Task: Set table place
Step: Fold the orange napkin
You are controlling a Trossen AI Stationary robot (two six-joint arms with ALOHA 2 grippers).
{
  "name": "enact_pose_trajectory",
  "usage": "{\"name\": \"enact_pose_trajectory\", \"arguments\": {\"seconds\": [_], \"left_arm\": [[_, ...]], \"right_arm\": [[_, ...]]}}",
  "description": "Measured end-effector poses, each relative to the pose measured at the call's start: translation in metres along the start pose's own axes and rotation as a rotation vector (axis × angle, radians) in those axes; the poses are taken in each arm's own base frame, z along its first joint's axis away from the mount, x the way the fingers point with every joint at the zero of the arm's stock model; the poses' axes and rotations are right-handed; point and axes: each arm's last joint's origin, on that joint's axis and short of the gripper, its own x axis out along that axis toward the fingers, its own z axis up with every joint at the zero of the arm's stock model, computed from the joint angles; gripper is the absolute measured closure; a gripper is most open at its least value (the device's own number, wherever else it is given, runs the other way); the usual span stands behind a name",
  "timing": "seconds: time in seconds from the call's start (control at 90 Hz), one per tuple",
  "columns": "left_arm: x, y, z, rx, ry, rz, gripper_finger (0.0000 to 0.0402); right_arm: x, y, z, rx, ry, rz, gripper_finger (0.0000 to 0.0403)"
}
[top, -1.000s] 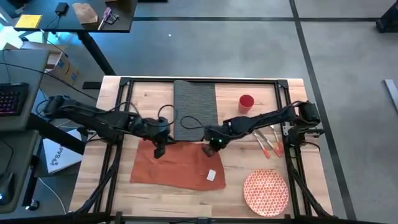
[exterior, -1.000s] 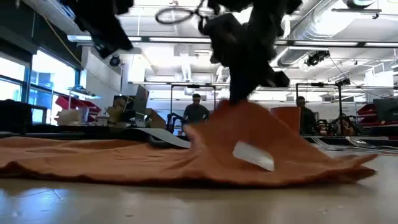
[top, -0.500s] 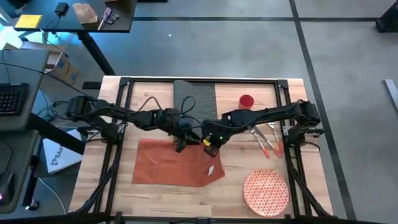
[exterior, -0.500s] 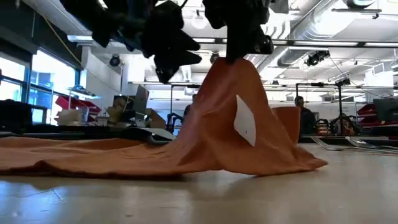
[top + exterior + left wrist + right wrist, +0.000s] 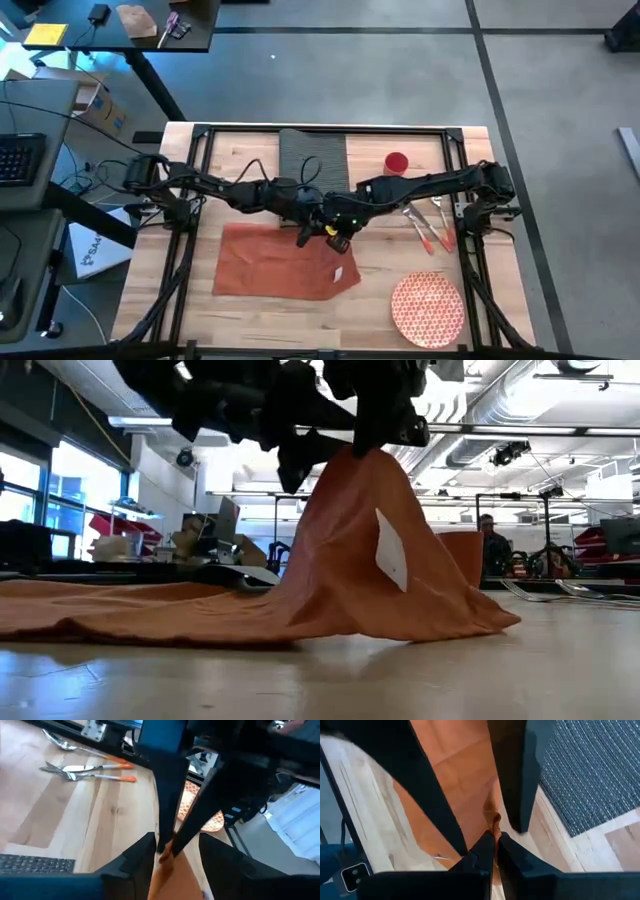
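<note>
I see the red cup (image 5: pixel 396 163) standing upright at about 1 o'clock on the butcher-block desk (image 5: pixel 240 160); I cannot tell what, if anything, is inside it. The patterned plate (image 5: pixel 428 310) lies bare near 4 o'clock, apart from the other things.

The orange napkin (image 5: pixel 285 262) is spread flat at about 7 o'clock from the desk's middle, its long axis running 9 to 3 o'clock. Its corner toward the middle is lifted into a peak, and in the low view the cloth (image 5: pixel 350 560) hangs down from that peak as a tent, with a white tag (image 5: pixel 391 550) showing on the slope.

My right hand (image 5: pixel 335 232) is pressed together on that raised corner; the right wrist view shows the fingers (image 5: pixel 487 852) pinching the orange edge between them. My left hand (image 5: pixel 306 231) sits just beside it, at its 9 o'clock side, with fingers (image 5: pixel 132 860) spread on either side of the lifted cloth.

The dark ribbed placemat (image 5: pixel 313 172) lies at 12 o'clock, long axis running 12 to 6. The orange-handled utensils (image 5: pixel 433 226) lie at 3 o'clock, handles pointing toward roughly 5 o'clock.
</note>
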Motion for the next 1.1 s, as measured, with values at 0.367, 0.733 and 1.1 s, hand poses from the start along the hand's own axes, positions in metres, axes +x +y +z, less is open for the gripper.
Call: {"name": "enact_pose_trajectory", "arguments": {"seconds": [0.367,0.733,1.1], "left_arm": [[0.0,0.013,-0.001,-0.071,0.106,-0.055,0.0348],[0.0,0.012,-0.001,-0.03,0.108,-0.062,0.0401],[-0.005,0.006,0.002,0.028,0.123,-0.162,0.0401]], "right_arm": [[0.0,0.003,-0.001,-0.066,-0.017,-0.014,0.0403],[-0.01,0.006,-0.004,-0.048,0.044,-0.011,0.0334],[0.024,0.026,-0.054,-0.013,0.052,-0.139,0.0164]]}}
